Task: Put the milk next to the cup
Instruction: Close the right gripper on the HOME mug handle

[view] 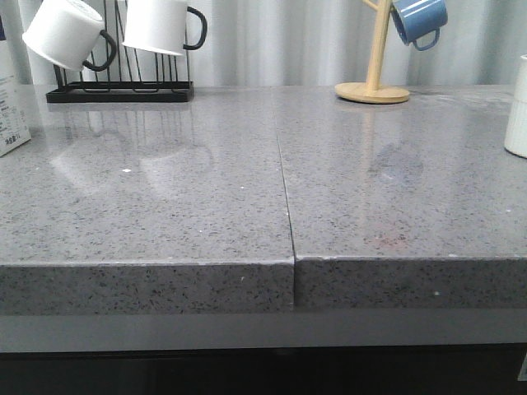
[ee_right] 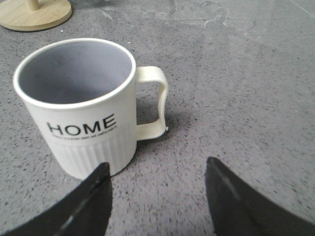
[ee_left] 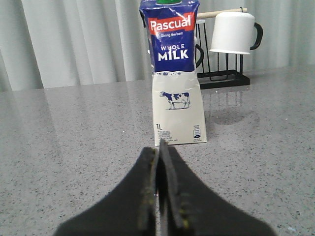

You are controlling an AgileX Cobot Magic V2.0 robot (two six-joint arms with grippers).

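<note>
The milk carton (ee_left: 176, 73), white below and dark blue on top with "MILK" and a cow, stands upright on the grey counter; only its edge shows at the far left of the front view (view: 11, 107). My left gripper (ee_left: 160, 147) is shut and empty, well above the counter just in front of the carton. The white "HOME" cup (ee_right: 81, 105) stands upright, handle to one side; its edge shows at the far right of the front view (view: 517, 115). My right gripper (ee_right: 157, 167) is open and empty just in front of the cup, apart from it.
A black wire rack (view: 119, 86) with two white black-handled mugs (view: 165, 25) stands at the back left. A wooden mug tree (view: 375, 82) with a blue mug (view: 418, 20) stands at the back right. A seam (view: 284, 177) splits the counter.
</note>
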